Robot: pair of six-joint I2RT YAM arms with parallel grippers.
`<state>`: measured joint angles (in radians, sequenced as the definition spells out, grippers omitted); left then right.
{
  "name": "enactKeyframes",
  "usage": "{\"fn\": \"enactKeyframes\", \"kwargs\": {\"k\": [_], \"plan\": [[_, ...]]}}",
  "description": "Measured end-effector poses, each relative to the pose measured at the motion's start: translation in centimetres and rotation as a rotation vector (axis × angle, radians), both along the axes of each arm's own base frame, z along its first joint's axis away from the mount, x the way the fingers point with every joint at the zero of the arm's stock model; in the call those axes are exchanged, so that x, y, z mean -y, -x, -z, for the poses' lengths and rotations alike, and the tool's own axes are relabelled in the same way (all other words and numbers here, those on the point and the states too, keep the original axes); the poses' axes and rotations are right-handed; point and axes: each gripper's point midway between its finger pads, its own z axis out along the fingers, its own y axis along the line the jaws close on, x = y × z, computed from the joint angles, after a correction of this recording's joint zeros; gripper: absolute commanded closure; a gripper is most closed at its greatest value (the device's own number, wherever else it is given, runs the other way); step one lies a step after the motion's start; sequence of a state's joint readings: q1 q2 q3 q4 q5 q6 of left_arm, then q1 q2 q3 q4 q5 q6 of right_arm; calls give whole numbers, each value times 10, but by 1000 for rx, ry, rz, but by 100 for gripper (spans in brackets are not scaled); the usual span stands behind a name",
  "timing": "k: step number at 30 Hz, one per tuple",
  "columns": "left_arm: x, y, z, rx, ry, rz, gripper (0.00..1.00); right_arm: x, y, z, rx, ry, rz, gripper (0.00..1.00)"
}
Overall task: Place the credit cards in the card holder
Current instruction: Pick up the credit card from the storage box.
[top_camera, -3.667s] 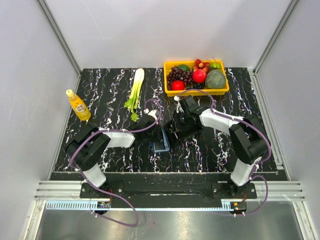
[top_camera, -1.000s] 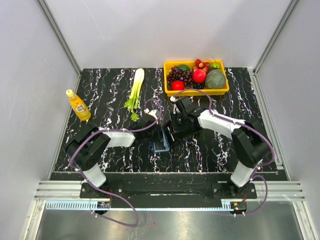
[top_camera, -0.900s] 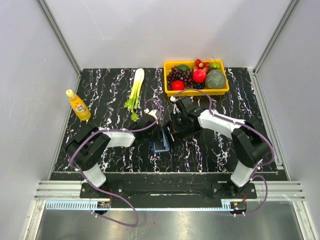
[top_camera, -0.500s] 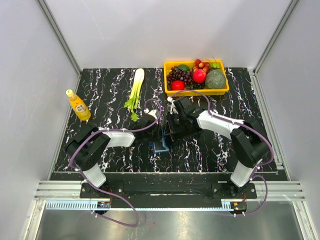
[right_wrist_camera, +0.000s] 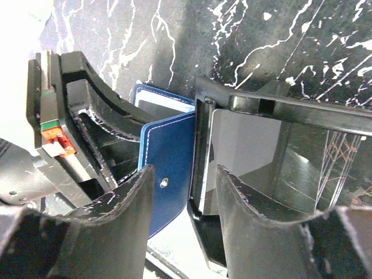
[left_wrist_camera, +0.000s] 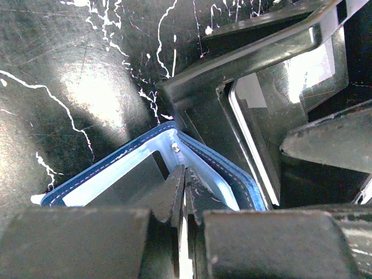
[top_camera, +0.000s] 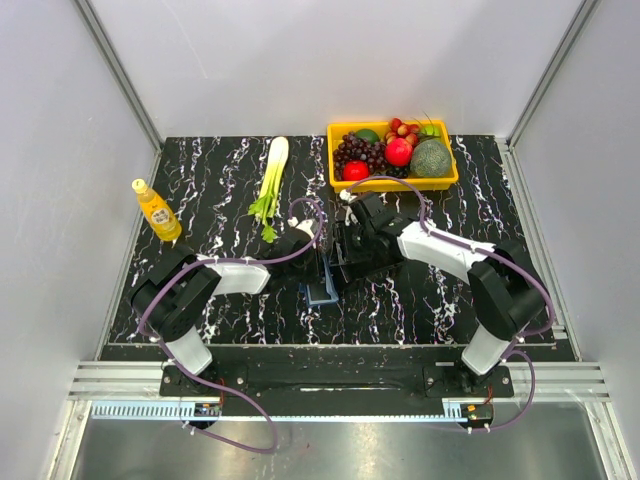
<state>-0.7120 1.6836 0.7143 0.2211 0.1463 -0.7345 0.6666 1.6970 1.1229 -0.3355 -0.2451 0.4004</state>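
Black white-veined marble bench (top_camera: 220, 180) is the reference. Yellow plastic tray (top_camera: 395, 184) of fruit sits at the bench's far edge, right of centre. The green-and-white celery stalk (top_camera: 272, 175) lies in the far half of the bench, left of centre. The black open rectangular tray (right_wrist_camera: 290, 107) is at bench centre, with a pale-edged flat panel inside; can't confirm it's a card. The orange juice bottle (top_camera: 157, 211) stands upright near the bench's left edge. The small navy folding card holder (right_wrist_camera: 171, 157) with pale blue lining is at bench centre, open, one flap upright. Left tool (left_wrist_camera: 181, 192) is pinched tight on the holder's pale inner edge. Right tool (right_wrist_camera: 186, 174) has its fingers parted and grips nothing; the navy flap and the black tray wall sit in the gap.
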Motion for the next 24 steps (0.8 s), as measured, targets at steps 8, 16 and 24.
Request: {"fn": "enactKeyframes", "kwargs": {"k": [8, 16, 24], "plan": [[0, 0, 0, 0, 0, 0, 96, 6, -4, 16, -13, 50, 4, 45], [0, 0, 0, 0, 0, 0, 96, 7, -9, 27, -35, 60, 3, 78], [0, 0, 0, 0, 0, 0, 96, 4, -9, 22, -34, 38, -2, 71]]}}
